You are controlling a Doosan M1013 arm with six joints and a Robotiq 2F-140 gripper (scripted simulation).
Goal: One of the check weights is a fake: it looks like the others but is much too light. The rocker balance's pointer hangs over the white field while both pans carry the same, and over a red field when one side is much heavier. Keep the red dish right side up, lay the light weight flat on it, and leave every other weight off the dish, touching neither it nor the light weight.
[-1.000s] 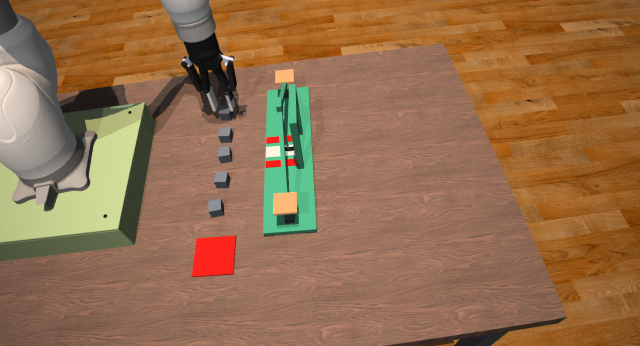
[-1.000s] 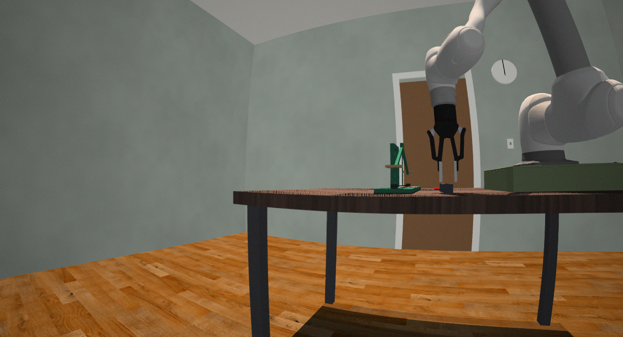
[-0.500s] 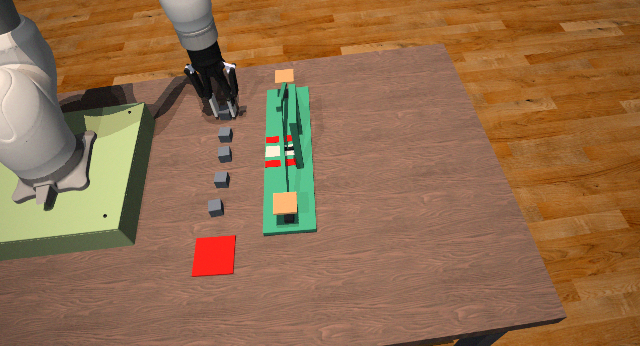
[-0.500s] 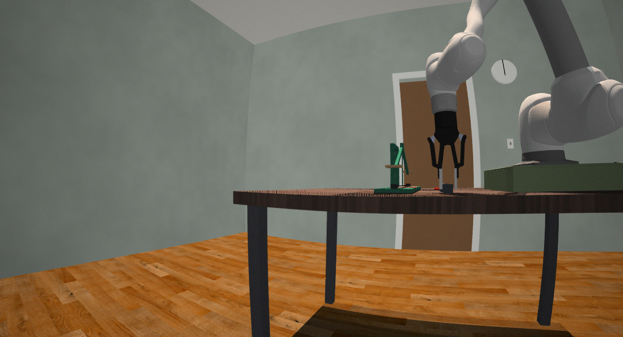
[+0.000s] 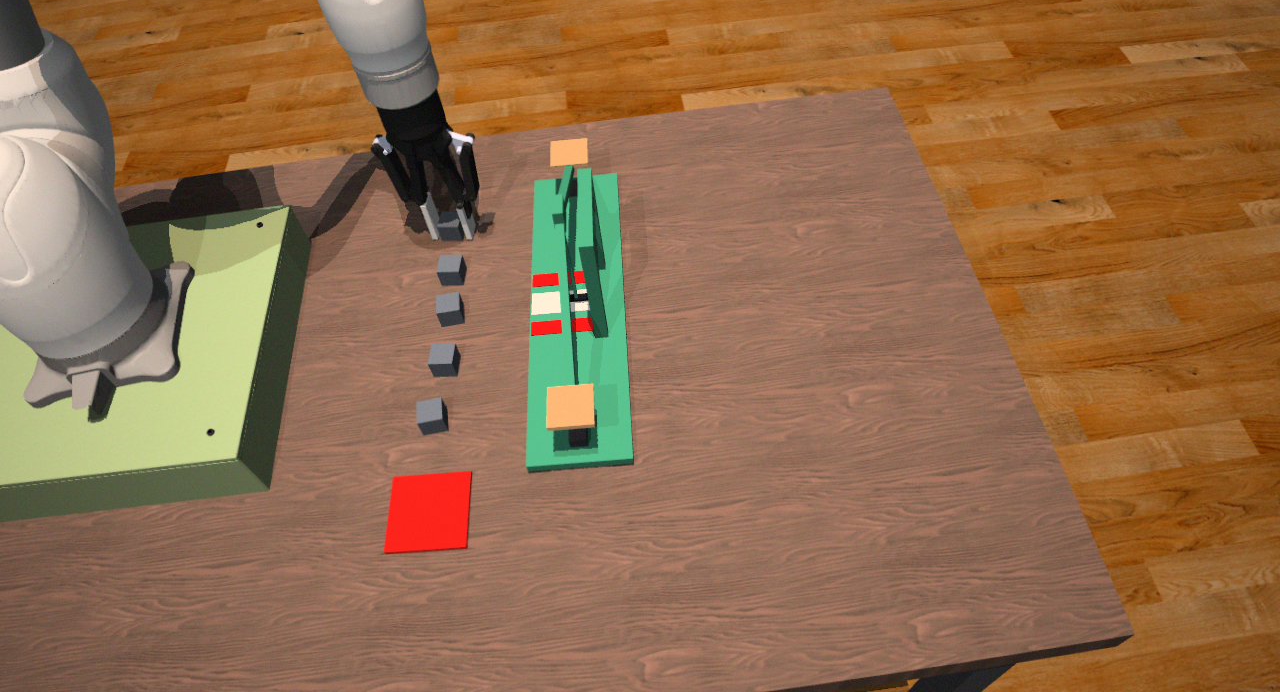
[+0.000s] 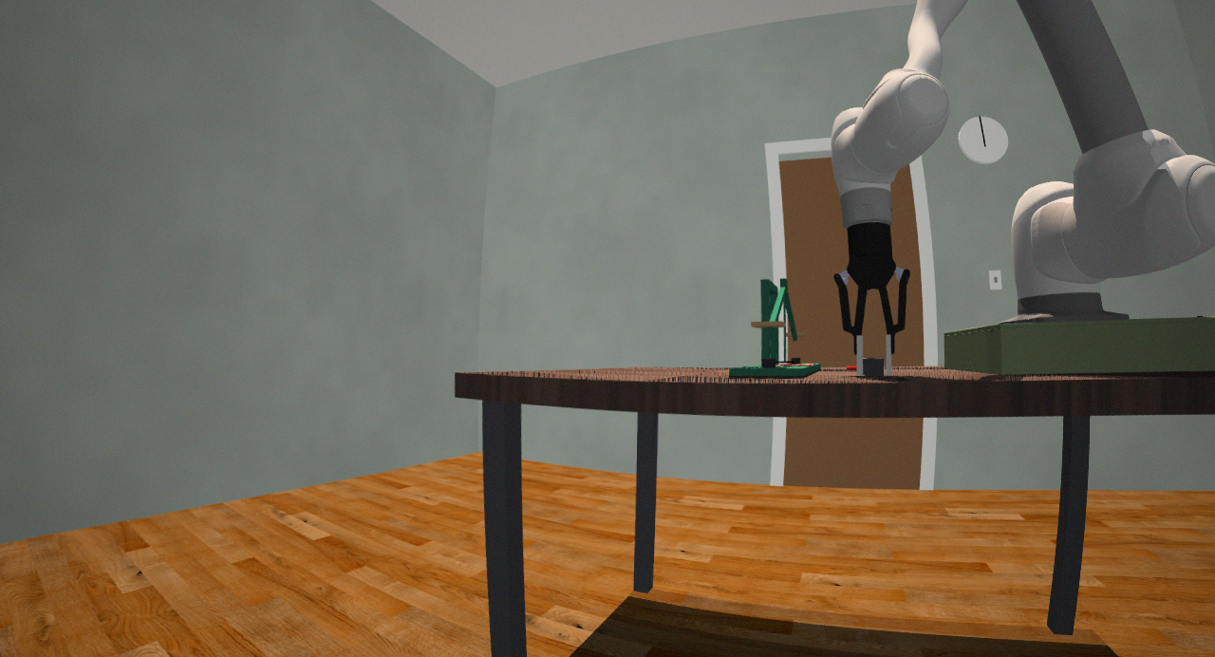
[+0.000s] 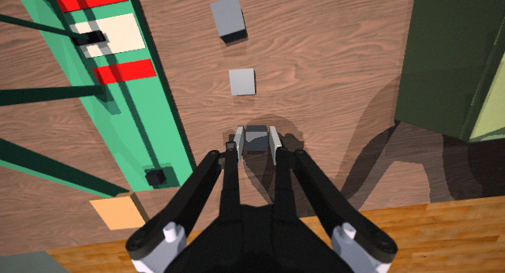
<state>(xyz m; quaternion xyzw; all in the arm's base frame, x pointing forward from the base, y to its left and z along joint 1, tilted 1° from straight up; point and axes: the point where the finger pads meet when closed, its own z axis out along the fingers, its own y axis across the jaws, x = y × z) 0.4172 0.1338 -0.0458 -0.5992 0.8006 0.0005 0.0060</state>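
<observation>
Several grey cube weights lie in a row on the table. My gripper [image 5: 448,225] stands low over the farthest weight [image 5: 447,229], fingers on both sides of it with small gaps, partly open; the wrist view shows the gripper [image 7: 256,143] around this weight [image 7: 256,138], which rests on the table. The others [image 5: 451,269] [image 5: 449,308] [image 5: 443,359] [image 5: 431,416] lie nearer. The flat red dish [image 5: 428,512] lies at the row's near end, empty. The green rocker balance [image 5: 577,321] has both orange pans [image 5: 569,152] [image 5: 570,407] empty. Its pointer [image 7: 92,37] hangs over the white field.
The robot's green base block [image 5: 134,366] stands left of the weight row, close to it. The balance's upright post and beam rise to the right of my gripper [image 6: 872,360]. The table's far edge is just behind the gripper.
</observation>
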